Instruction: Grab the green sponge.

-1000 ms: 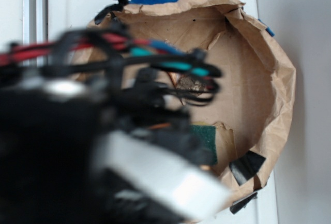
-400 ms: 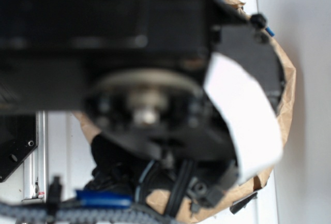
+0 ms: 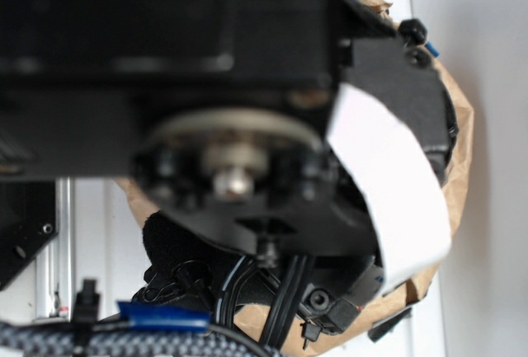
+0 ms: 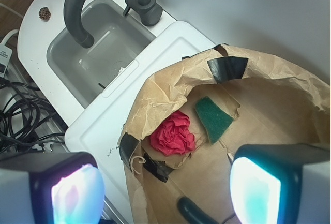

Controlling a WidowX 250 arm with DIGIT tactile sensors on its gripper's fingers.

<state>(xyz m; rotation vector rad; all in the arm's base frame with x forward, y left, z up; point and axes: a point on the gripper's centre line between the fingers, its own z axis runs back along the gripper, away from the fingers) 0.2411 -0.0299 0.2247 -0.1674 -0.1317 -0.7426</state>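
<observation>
Gripper (image 4: 165, 185) hangs high, jaws wide apart; green sponge (image 4: 212, 117) lies ahead, slightly right. Best descend centred, clear of red cloth (image 4: 172, 135).

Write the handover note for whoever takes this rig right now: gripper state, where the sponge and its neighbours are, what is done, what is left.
Gripper: open, empty, held above the brown paper enclosure, touching nothing.
Green sponge: lying flat on the paper floor, ungrasped, just right of the crumpled red cloth.
A dark green rounded object sits at the bottom edge of the wrist view; it is not the target.
The sink with its faucet is outside the enclosure, to the left.
The exterior view is blocked by the arm; go by the wrist view.
Done: nothing grasped yet.
Left: line up over the sponge, descend, close, lift.
</observation>
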